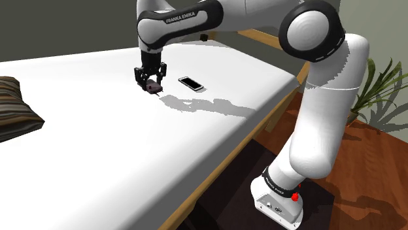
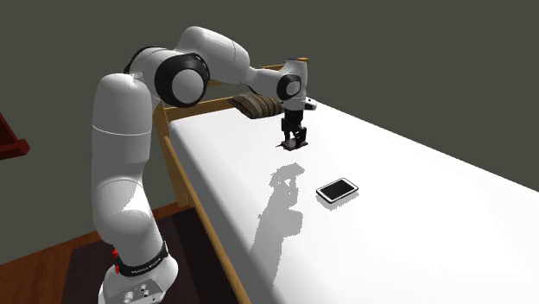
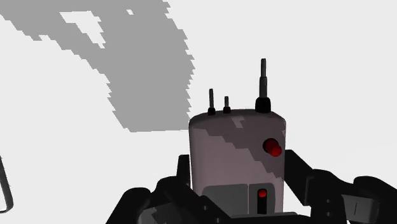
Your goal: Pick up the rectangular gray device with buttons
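A grey boxy device [image 3: 236,153] with red buttons and short black antennas on its end sits clasped between my black fingers [image 3: 172,198]. My gripper [image 3: 238,207] is shut on it. In the shoulder view the gripper [image 1: 153,81] hangs over the far middle of the white bed, with the small grey device [image 1: 155,85] between its tips. In the second exterior view the gripper [image 2: 294,138] points straight down with the device [image 2: 294,142] in it, just above the bed [image 2: 415,216]. I cannot tell whether the device touches the sheet.
A flat dark slab with a white rim [image 1: 191,83] [image 2: 337,190] lies on the bed near the gripper. A striped pillow [image 1: 16,104] [image 2: 259,105] rests at the bed's end. The wooden bed frame [image 1: 261,131] runs along the edge. A plant [image 1: 379,91] stands by the stand.
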Action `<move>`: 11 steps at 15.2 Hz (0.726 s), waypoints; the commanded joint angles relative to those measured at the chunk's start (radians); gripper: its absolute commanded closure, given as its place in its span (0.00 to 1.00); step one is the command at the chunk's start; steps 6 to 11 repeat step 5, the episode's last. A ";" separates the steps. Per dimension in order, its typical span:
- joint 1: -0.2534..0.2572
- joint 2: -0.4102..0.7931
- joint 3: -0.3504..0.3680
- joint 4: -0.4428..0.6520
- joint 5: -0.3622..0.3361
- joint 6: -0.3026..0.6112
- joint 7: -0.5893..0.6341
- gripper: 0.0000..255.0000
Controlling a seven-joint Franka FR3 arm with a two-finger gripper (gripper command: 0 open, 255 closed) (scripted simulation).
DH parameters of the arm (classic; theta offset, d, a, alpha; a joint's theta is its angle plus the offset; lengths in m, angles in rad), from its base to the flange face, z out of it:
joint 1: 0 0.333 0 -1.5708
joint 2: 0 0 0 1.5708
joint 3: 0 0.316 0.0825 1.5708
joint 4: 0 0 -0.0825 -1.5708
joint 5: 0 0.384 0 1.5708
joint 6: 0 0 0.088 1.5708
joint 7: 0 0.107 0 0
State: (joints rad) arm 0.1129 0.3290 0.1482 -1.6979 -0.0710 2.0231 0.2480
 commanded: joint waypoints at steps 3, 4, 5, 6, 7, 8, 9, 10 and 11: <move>0.000 -0.014 0.001 0.033 0.003 -0.047 -0.002 1.00; 0.000 -0.015 0.001 0.034 0.003 -0.049 -0.003 1.00; 0.000 -0.015 0.001 0.034 0.003 -0.049 -0.003 1.00; 0.000 -0.015 0.001 0.034 0.003 -0.049 -0.003 1.00; 0.000 -0.015 0.001 0.034 0.003 -0.049 -0.003 1.00; 0.000 -0.015 0.001 0.034 0.003 -0.049 -0.003 1.00; 0.000 -0.015 0.001 0.034 0.003 -0.049 -0.003 1.00; 0.000 -0.015 0.001 0.034 0.003 -0.049 -0.003 1.00; 0.000 -0.015 0.001 0.034 0.003 -0.049 -0.003 1.00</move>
